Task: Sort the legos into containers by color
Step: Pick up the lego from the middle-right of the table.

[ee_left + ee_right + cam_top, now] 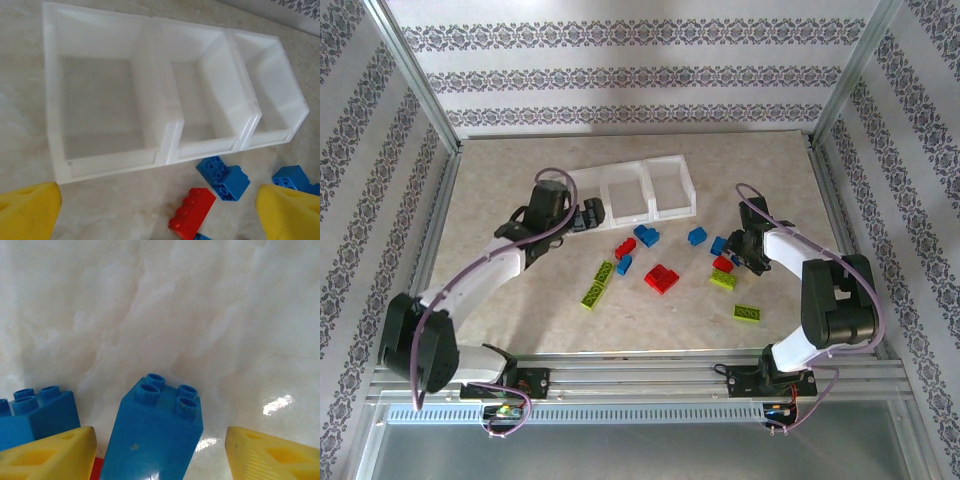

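**A:** Legos of studded plastic, blue, red and lime green (662,278): where?

**B:** Scattered on the beige marbled table (510,180), outside the row of three clear plastic containers (167,135).

**A:** Grippers?

**B:** The right gripper (159,434) straddles a tall blue brick (150,445), fingers apart, unclamped. The left gripper (157,200) is spread wide, facing the containers.

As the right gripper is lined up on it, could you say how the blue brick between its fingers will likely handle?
The blue brick looks like hard moulded plastic, so it should stay stiff when squeezed. Its glossy sides could slip against the fingers. Flat faces suggest it will slide rather than roll if pushed.
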Robot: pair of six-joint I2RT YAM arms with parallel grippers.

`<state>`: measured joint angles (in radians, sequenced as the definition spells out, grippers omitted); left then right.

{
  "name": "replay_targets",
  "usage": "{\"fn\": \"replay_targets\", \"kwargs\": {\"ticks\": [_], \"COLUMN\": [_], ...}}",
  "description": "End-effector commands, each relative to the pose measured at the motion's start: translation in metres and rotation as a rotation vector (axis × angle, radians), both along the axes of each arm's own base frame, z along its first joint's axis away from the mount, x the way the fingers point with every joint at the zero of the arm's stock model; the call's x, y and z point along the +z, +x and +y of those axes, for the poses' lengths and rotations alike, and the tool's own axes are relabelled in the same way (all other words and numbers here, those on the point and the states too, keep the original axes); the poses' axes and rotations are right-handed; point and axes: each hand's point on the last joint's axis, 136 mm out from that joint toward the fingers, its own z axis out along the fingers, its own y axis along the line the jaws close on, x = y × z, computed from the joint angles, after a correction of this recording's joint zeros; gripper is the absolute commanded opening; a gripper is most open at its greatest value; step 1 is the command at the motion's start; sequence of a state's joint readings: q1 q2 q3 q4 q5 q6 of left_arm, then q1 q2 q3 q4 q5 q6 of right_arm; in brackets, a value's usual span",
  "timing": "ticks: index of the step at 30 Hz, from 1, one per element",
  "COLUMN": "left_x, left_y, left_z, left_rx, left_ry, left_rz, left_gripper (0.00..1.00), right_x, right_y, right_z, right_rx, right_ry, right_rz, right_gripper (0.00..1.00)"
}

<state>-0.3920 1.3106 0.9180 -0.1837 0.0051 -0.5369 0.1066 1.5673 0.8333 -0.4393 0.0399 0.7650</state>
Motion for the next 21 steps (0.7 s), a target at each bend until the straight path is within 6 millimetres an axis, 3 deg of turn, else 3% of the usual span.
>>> {"fn": "replay_targets", "kwargs": {"ticks": [1,6,12,21], "left_x": [0.003,-0.001,-0.009,-0.027], "left_y": [-0.013,-0.040,-0.061,-0.084], "left_z": [0.017,0.041,0.054,0.070], "left_rx": [0.021,0.086,0.132,0.172], "left_ry": [0.076,0.098,0.064,0.070], "left_rz": [-0.072,-0.089,-0.101,-0.038], "left_gripper": [1.00,1.00,1.00,1.00], "right_x": [0.002,-0.004,-0.002,0.036], "right_y": [0.009,0.006,0.004,0.013], "right_z": [0.000,0.000,0.001,0.007], "right_rx": [-0.022,-0.024,-0.029,0.046], "right_ry": [0.018,0.014,0.022,-0.025], "right_rz": [-0.010,0.015,0.017,-0.055], "right_gripper": [0.66,0.58,0.43,0.32]}}
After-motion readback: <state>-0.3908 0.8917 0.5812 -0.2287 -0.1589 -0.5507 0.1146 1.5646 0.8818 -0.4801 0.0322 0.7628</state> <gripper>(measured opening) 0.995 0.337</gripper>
